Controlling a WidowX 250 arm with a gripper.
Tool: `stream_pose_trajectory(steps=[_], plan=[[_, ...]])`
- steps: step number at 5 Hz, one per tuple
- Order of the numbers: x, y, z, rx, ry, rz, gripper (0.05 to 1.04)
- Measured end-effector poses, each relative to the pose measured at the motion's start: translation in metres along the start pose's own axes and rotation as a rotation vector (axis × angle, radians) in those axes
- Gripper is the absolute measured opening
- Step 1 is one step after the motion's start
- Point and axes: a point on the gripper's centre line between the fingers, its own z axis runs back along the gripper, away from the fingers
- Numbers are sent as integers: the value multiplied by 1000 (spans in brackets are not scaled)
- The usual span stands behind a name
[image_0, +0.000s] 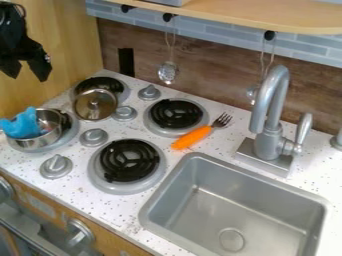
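So the blue toy (25, 126) was in the small metal pot (44, 142) on the left-hand burner (69, 134), and it wasn't sitting in there neatly: part of it stuck up over the rim and hung out on the left side. The gripper (27, 78) was up and behind, by the wooden side wall (68, 52), with its two fingers spread apart and nothing between them.

My worry was that overhang. A grab on the loose part could've pinched just a floppy edge, so the toy might've slipped out or dragged the pot along. Coming down too low, a fingertip could've caught the rim and tipped the pot, which looked light to me.

Then there was the round lid (100, 111) beside the pot, leaning up at a tilt near the back-left burner (121, 91). Looked precarious, so a bump from the pot or a wide finger could've knocked it flat. That wall didn't leave much wiggle room either. The orange-handled fork (192, 137) was well clear near the sink (230, 200), so I wasn't fussed about it.
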Motion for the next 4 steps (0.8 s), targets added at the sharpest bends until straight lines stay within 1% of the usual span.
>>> stream_pose_trajectory(steps=[1, 2, 3, 4], plan=[[-9, -2, -12, -17, 37, 5, 1005], [-17, -4, -19, -36, 72, 3, 1005], [-34, -13, -24, -70, 136, -27, 1005], [-53, -16, -26, -69, 185, -37, 1005]])
